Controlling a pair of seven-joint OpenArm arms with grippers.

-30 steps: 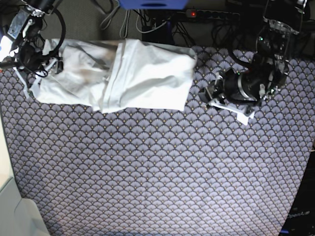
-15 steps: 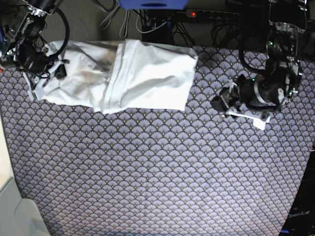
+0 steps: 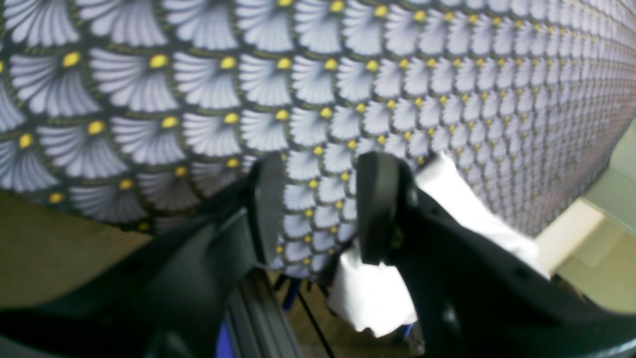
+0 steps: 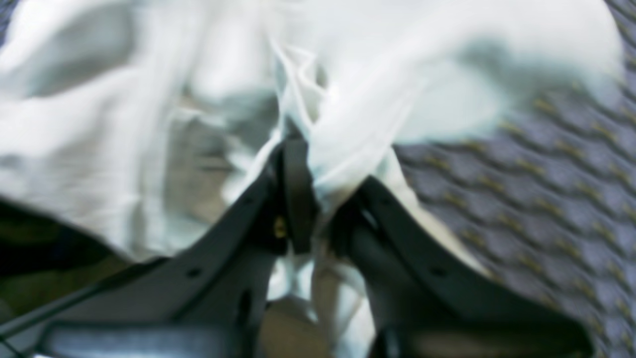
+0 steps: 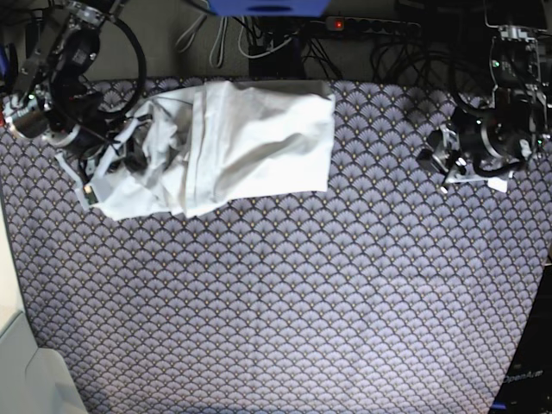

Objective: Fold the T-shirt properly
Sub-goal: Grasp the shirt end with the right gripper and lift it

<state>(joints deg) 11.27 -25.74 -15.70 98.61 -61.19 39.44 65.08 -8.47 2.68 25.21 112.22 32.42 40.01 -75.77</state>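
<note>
The white T-shirt (image 5: pixel 250 142) lies partly folded at the back left of the patterned table, bunched and wrinkled at its left end. My right gripper (image 5: pixel 129 157) is at that bunched end. In the right wrist view it (image 4: pixel 318 199) is shut on a pinch of the T-shirt (image 4: pixel 149 99), and cloth spills around both fingers. My left gripper (image 5: pixel 434 160) hovers near the table's right edge, well away from the shirt. In the left wrist view it (image 3: pixel 318 209) is open and empty above the tablecloth.
The scale-patterned tablecloth (image 5: pixel 285 302) covers the table. Behind the back edge are a power strip (image 5: pixel 362 26) with a red light, cables and a blue object (image 5: pixel 267 7). A pale surface (image 5: pixel 17 371) borders the front left corner.
My right gripper has dragged the shirt's left end rightward and toward the front, bunching it. My left arm has drawn back right and away from the shirt.
</note>
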